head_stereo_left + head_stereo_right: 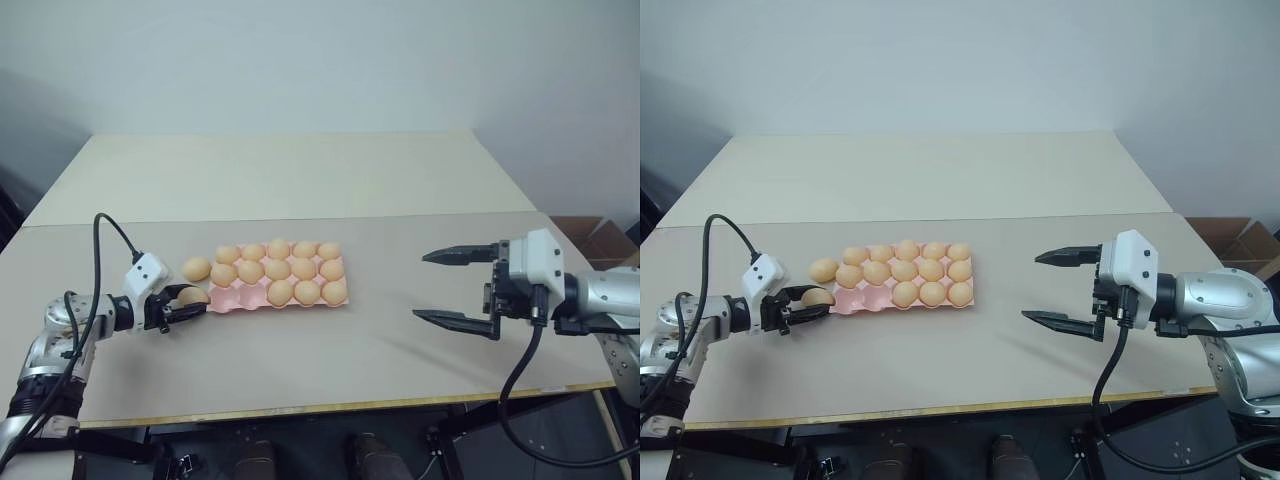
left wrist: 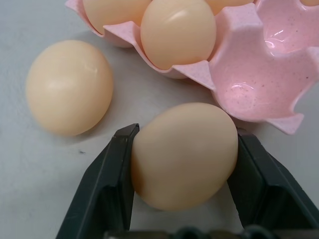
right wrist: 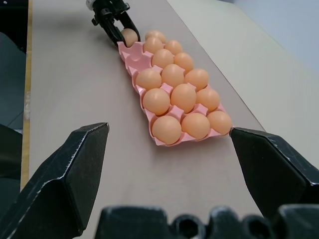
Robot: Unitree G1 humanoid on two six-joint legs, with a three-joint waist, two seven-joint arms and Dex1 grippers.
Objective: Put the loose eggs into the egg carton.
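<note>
Two black fingers of the left gripper (image 2: 183,149) sit pinched on either side of one loose egg (image 2: 184,155), which lies on the table just beside the near-left corner of the egg carton (image 1: 232,296). I'd say the hold is slight: the pads meet a smooth rounded shell, so a tilt or a quick lift could let the egg squirt out and roll, and a harder squeeze could crack it. A second loose egg (image 1: 197,268) rests on the table just behind, near enough that a sideways swing might knock it away. The carton's raised pink rim stands right ahead of the held egg, so carrying it in low could catch the lip and shove the light tray. Two empty cups (image 2: 259,74) show at that near-left end, with eggs already seated beside them that a descending finger might bump. The right gripper (image 1: 462,287) hangs with its jaws spread wide and holding nothing, well apart to the right, out of the way. Bare tabletop lies open in front of the carton, though the table's front edge (image 1: 330,407) is where a runaway egg would drop
</note>
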